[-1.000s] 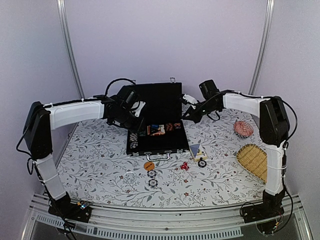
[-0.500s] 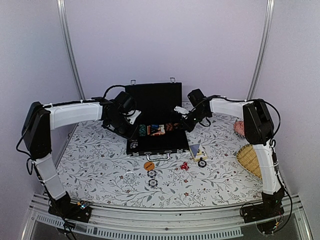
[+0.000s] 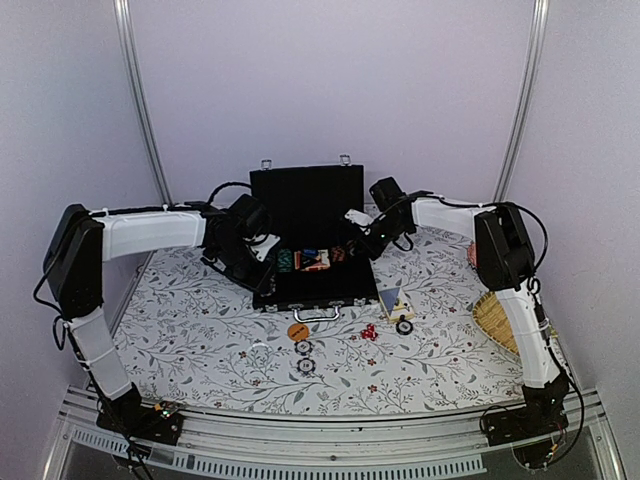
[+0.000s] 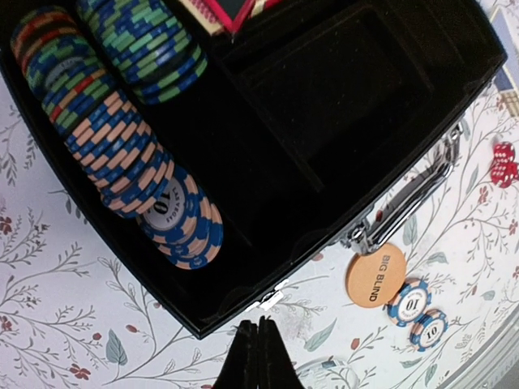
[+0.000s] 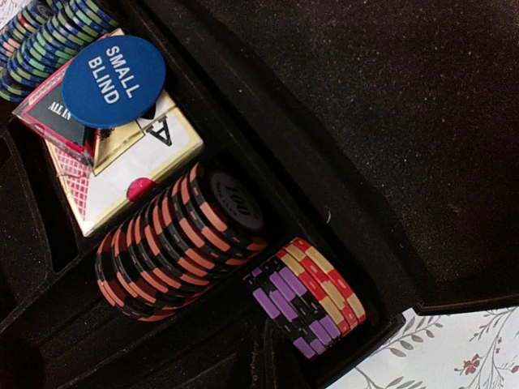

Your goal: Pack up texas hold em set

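The black case (image 3: pixel 345 292) lies open mid-table with its lid (image 3: pixel 305 200) upright. My left gripper (image 3: pixel 262 262) hovers shut and holding nothing (image 4: pixel 258 328) just outside the case's near left corner (image 4: pixel 195 320), beside rows of blue-and-peach chips (image 4: pixel 122 154) and green-and-blue chips (image 4: pixel 154 49). My right gripper (image 3: pixel 352 245) is shut and holds nothing (image 5: pixel 266 339) over the right compartments, above black-orange chips (image 5: pixel 178 243) and purple and red chips (image 5: pixel 308 296). A blue "small blind" disc (image 5: pixel 113 81) rests on the card box (image 5: pixel 122 170). The orange disc (image 4: pixel 375 275), two blue chips (image 4: pixel 408 300) and red dice (image 4: pixel 503 164) lie loose on the table.
A woven yellow basket (image 3: pixel 505 320) sits at the right edge, and a red patterned dish (image 3: pixel 472 255) is half hidden behind the right arm. A blue-and-yellow card (image 3: pixel 392 298) and another chip (image 3: pixel 403 326) lie right of the silver handle (image 3: pixel 318 313).
The left gripper closed and dropped toward the case's front left corner. The right gripper swung left and down over the case's right compartments.
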Available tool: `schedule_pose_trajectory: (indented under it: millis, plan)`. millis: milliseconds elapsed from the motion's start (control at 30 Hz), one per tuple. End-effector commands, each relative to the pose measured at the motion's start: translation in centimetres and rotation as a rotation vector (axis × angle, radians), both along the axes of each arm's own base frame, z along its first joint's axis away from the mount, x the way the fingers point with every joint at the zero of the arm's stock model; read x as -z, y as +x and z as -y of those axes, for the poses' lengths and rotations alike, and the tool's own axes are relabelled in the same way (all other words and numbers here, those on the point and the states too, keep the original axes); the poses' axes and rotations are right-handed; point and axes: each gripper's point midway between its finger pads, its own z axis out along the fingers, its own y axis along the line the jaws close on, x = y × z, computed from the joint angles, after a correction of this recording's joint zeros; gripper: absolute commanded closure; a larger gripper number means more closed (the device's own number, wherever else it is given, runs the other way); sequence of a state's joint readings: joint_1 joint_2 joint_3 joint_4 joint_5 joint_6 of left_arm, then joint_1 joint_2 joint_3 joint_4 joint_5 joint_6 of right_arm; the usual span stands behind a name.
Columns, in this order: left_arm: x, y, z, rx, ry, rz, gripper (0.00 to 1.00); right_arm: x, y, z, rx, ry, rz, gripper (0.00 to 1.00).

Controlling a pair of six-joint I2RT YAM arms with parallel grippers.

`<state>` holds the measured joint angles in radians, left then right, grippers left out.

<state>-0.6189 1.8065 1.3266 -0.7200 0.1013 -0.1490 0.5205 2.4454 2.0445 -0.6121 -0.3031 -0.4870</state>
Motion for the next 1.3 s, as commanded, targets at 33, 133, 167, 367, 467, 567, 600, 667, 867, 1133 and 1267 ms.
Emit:
schedule_pose_trajectory:
  millis: [33, 133, 167, 367, 467, 567, 600, 667, 867, 1133, 1267]
  plan:
    - [-0.3, -1.3, -1.1, 0.021, 0.019, -0.018, 1.0, 1.1, 0.6, -0.3, 0.009, 0.004, -0.02, 0.98]
    - [-0.2, -1.5, -1.3, 0.028, 0.028, -0.023, 1.0, 0.3, -0.6, -0.7, -0.027, 0.03, -0.054, 0.98]
    - [-0.1, -1.6, -1.3, 0.033, 0.03, -0.026, 1.0, -0.1, -0.9, -0.7, -0.035, 0.038, -0.063, 0.98]
    - [0.6, -2.1, -1.0, 0.062, 0.039, -0.05, 1.0, -3.3, -3.7, -1.1, -0.09, 0.109, -0.103, 0.97]
    - [1.0, -1.6, -1.2, 0.054, 0.065, -0.03, 1.0, -5.5, -4.5, -1.3, -0.099, 0.136, -0.096, 0.9]
    - [0.8, -0.6, -1.2, 0.044, 0.094, 0.025, 0.89, -6.3, -5.6, -1.5, -0.115, 0.15, -0.106, 0.88]
    - [0.6, -0.3, -1.2, 0.041, 0.104, 0.044, 0.77, -6.5, -5.9, -1.6, -0.119, 0.155, -0.11, 0.88]
    - [0.3, 0.4, -1.5, 0.029, 0.144, 0.09, 0.65, -7.0, -6.5, -1.6, -0.126, 0.166, -0.115, 0.87]
    - [1.2, 2.4, -2.1, 0.03, 0.242, 0.141, 0.53, -7.7, -7.5, -1.4, -0.131, 0.178, -0.123, 0.86]
    - [3.1, 2.8, -1.6, 0.07, 0.269, 0.116, 0.47, -7.2, -7.7, -1.1, -0.125, 0.168, -0.124, 0.85]
    - [3.4, 3.1, -1.6, 0.075, 0.277, 0.122, 0.46, -6.9, -7.7, -1.1, -0.127, 0.167, -0.129, 0.85]
